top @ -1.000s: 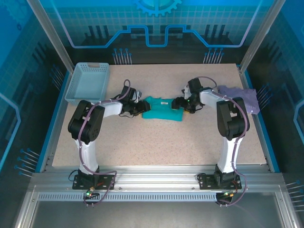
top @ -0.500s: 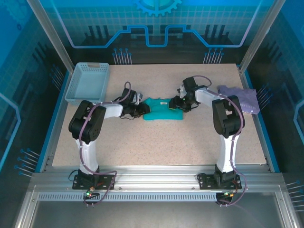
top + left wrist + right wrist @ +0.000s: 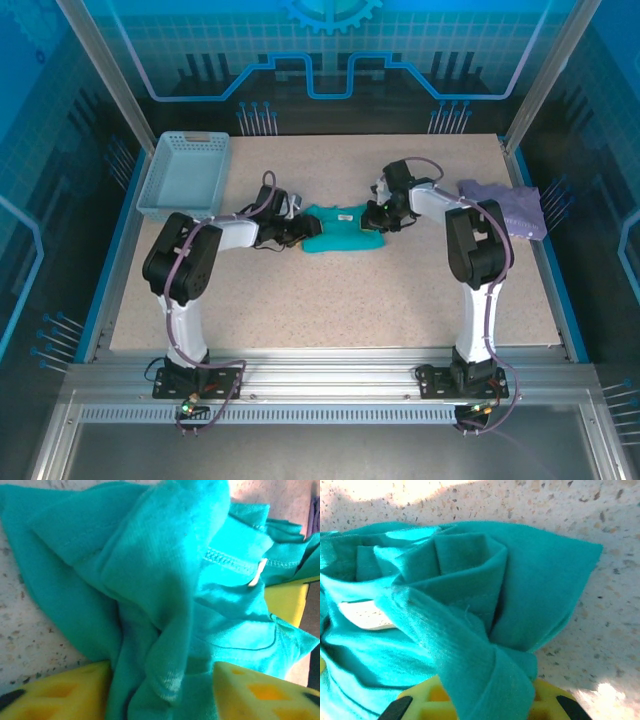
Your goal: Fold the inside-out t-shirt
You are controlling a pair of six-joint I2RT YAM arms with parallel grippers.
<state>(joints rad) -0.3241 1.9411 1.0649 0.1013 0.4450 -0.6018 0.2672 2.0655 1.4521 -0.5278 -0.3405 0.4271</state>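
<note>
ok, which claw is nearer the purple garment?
Right. The right claw is at the right end of the teal t-shirt, toward the purple garment; the left claw is at the shirt's left end, farther away.

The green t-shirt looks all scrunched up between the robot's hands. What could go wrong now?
The teal-green soft cloth t-shirt is bunched and twisted, so folding it now could trap wrinkles. The right hand seems to pinch several layers together; lifting might drag the whole heap. Cloth also sits between the fingers of the left hand and might snag there.
</note>
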